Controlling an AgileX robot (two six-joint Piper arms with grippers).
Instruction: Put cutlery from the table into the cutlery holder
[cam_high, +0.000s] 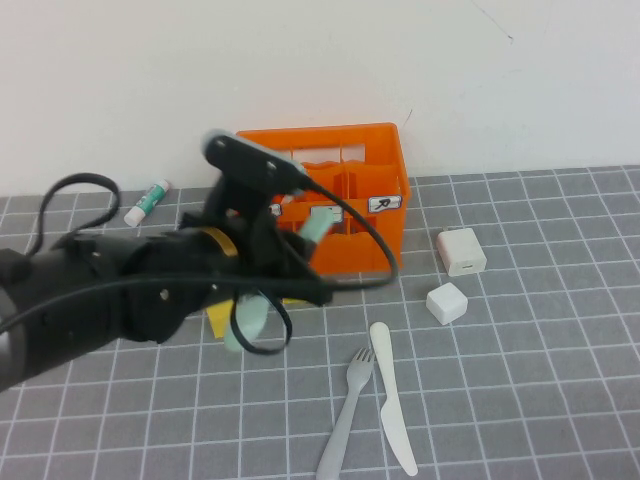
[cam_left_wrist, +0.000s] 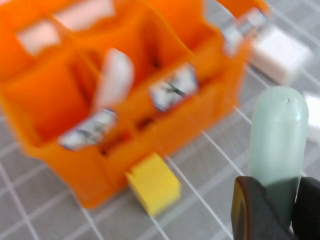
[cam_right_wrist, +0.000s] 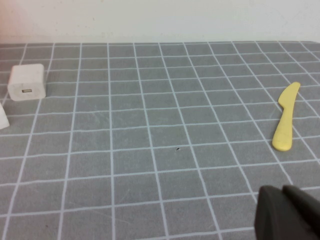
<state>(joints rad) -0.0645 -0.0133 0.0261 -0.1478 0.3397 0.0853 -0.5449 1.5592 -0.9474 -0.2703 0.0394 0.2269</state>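
Left gripper (cam_left_wrist: 272, 210) is clamping the mint spoon (cam_left_wrist: 277, 150), hovering just before the holder (cam_high: 385, 160). Right gripper (cam_right_wrist: 287, 212) is held well above the table (cam_right_wrist: 150, 125), jaws shut on nothing.

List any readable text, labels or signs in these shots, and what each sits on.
No words or numbers can be read anywhere.
Crate: small white labels with black symbols on its front, too blurred to read.
Tube: white and green, any print too small to read.
White block: no marking legible.
Left gripper is shut on the mint spoon in front of the crate; right gripper is held well above bare table, shut on nothing.
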